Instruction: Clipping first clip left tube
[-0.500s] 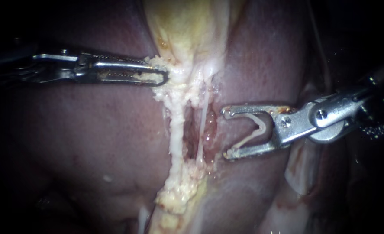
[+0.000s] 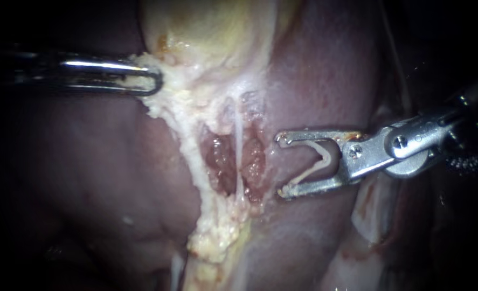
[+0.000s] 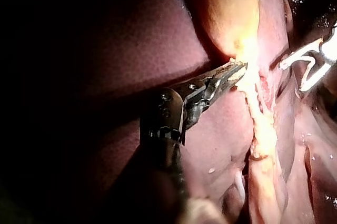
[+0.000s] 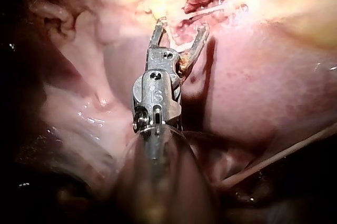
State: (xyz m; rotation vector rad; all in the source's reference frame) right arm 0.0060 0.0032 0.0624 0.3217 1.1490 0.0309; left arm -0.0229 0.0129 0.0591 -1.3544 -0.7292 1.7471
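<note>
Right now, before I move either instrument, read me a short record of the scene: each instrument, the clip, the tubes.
left instrument: jaws shut on pale tissue at the lower end of the gallbladder
right instrument: jaws set wide, holding an open clip; tips beside the opened window, around no tube
left tube: thick, pale, no clip on it
right tube: thin strand, nearer the right instrument's tips, no clip on it
liver: on both sides of the tubes
</note>
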